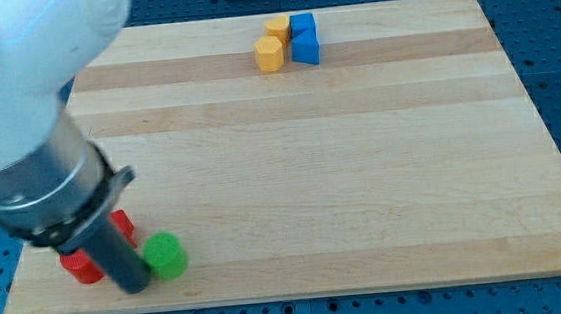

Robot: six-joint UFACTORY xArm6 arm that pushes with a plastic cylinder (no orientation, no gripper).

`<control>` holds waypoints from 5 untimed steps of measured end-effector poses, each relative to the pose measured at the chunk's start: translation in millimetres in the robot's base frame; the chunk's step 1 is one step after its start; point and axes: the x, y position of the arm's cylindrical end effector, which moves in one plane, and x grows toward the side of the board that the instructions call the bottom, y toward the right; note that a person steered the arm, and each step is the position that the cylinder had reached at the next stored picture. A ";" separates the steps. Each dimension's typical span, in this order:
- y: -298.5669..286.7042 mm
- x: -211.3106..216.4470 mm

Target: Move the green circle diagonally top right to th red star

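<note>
The green circle [166, 255] sits near the board's bottom left corner. My tip [136, 287] rests on the board right beside the green circle's left side, touching or almost touching it. Two red blocks lie on either side of the rod: one red block [82, 268] low down on the left and another red block [121, 226] higher up on the right. The rod hides much of both, so I cannot tell which is the star.
Two yellow blocks [270, 53] [277, 28] and two blue blocks [305, 47] [302, 25] cluster near the view's top centre. The wooden board [362, 171] ends close below the green circle. The arm's large body fills the view's top left.
</note>
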 end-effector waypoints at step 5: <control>60.0 -25.9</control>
